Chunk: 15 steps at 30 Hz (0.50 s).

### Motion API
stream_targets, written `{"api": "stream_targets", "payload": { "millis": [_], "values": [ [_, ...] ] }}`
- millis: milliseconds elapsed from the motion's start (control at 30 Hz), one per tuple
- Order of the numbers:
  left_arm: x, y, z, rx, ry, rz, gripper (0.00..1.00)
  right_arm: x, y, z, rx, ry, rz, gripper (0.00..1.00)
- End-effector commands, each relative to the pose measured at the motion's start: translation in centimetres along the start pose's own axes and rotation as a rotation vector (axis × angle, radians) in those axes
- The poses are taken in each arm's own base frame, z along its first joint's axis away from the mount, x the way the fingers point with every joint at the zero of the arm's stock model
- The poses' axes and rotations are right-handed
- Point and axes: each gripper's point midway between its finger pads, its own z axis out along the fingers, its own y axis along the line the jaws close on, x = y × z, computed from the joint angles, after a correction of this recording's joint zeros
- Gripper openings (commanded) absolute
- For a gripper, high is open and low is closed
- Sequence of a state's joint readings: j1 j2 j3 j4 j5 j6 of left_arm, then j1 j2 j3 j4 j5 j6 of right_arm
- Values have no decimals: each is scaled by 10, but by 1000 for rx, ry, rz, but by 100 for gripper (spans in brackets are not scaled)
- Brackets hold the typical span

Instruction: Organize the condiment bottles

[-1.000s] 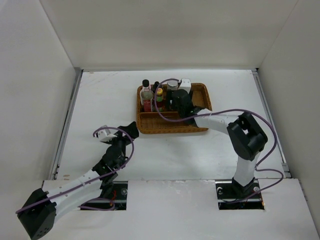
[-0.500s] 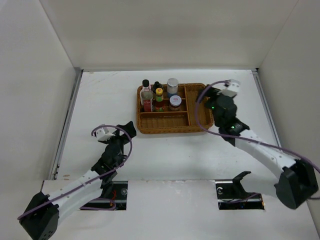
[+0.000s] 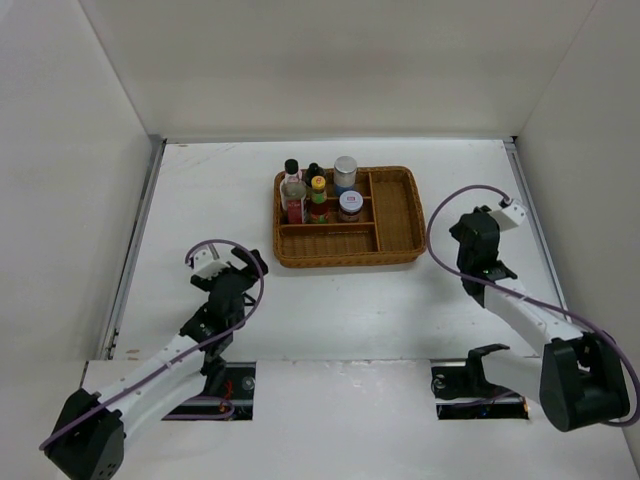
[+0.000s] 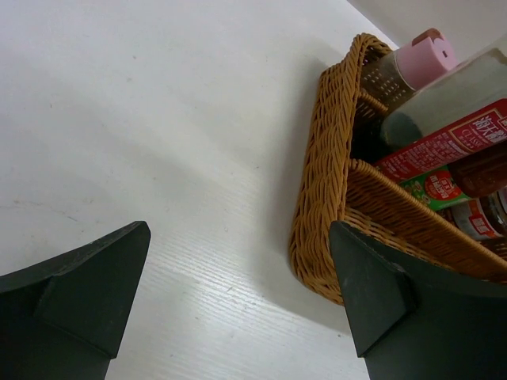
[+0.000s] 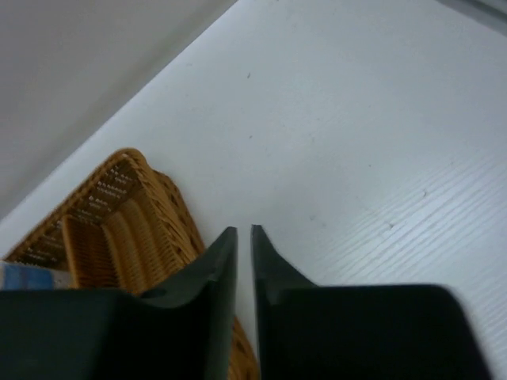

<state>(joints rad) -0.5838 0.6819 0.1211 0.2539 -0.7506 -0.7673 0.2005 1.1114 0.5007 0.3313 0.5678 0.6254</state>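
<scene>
The condiment bottles stand together in the back left compartments of the wicker tray [image 3: 398,210]. Among them are a clear bottle with a black cap [image 3: 292,188], a dark red one with a yellow cap [image 3: 319,198], two silver-lidded jars [image 3: 345,171] [image 3: 350,204] and a small black-topped one [image 3: 312,171]. My left gripper [image 3: 247,267] is open over the table, just off the tray's near left corner [image 4: 321,206]; the red-labelled bottle [image 4: 447,138] shows beyond it. My right gripper [image 3: 464,230] is shut and holds nothing, right of the tray, whose rim [image 5: 131,198] shows beside the fingertips [image 5: 230,241].
The tray's long front compartment [image 3: 325,241] and its right compartment [image 3: 397,212] hold nothing. White walls close the table at the back and both sides. Purple cables loop from both arms.
My right arm has drawn back from over the tray to the right side of the table and its jaws have shut. The left arm has shifted only slightly.
</scene>
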Motion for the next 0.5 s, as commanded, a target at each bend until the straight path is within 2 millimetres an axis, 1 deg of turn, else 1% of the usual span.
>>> {"api": "stream_targets", "payload": {
  "millis": [0,33,100,200,333,433,467],
  "values": [
    [-14,-16,-1,14,-1,-14,100,-20,10,-2,-23,-63,66,4],
    [-14,-18,-3,19,6,-9,100,-17,4,-2,11,-36,54,0],
    [-13,-21,-6,30,23,2,100,-13,-11,2,81,-13,57,0],
    [-15,-21,-9,29,17,4,100,-12,-15,6,75,-26,79,0],
    [-18,-25,-9,34,20,5,100,-1,-19,15,66,8,78,7],
    [-14,-26,-9,41,23,3,100,6,-21,22,62,44,78,15],
    [-13,-28,-8,46,24,0,100,7,-24,23,68,45,76,19]
  ]
}}
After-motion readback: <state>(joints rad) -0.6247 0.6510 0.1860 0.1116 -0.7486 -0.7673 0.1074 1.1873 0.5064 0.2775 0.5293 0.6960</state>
